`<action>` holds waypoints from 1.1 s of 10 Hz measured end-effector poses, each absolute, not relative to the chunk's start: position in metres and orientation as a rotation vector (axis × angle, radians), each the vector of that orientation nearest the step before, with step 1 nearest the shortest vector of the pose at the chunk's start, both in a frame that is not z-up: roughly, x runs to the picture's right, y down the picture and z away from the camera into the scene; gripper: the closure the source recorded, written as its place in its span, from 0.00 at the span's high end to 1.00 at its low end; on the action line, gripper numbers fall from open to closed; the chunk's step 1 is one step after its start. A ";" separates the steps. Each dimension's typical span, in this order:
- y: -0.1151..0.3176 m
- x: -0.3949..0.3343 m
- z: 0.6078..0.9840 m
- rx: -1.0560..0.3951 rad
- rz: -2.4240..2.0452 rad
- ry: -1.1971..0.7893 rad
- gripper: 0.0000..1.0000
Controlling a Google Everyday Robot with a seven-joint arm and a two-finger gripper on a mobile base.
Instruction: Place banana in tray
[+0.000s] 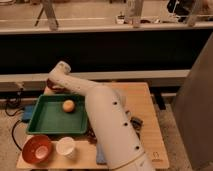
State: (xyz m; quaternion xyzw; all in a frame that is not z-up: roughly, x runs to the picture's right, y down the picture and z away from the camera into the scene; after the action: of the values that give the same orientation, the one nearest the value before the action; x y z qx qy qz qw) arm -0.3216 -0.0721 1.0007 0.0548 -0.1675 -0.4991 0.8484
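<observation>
Pincer (54,88) sits at the tip of my white arm (111,125), over the back-left corner of the large green rectangular plastic tray (49,124). Apart or clamped: can't tell. Small pale-yellow banana isn't visible, possibly in my grip or behind the arm. Round orange fruit (68,105) lies in the tray, just right of the pincer and nearer. Judgement: placement unconfirmed, grasp unconfirmed.

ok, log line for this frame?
pincer: at tray far-left corner | banana: not visible | tray holds: orange fruit
</observation>
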 end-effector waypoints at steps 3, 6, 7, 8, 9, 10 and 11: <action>-0.071 -0.321 1.002 0.105 -1.054 -0.333 0.34; -0.070 -0.322 1.002 0.098 -1.071 -0.313 0.04; -0.070 -0.322 1.002 0.095 -1.077 -0.307 0.00; -0.070 -0.322 1.002 0.093 -1.083 -0.301 0.00; -0.070 -0.322 1.001 0.095 -1.085 -0.297 0.00; -0.073 -0.324 0.996 0.110 -1.083 -0.303 0.00; -0.077 -0.326 0.988 0.134 -1.081 -0.314 0.00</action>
State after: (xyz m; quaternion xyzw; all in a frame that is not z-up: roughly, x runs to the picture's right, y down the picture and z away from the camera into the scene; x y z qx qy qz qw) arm -0.3256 -0.0772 0.9883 0.0633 -0.1487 -0.5118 0.8437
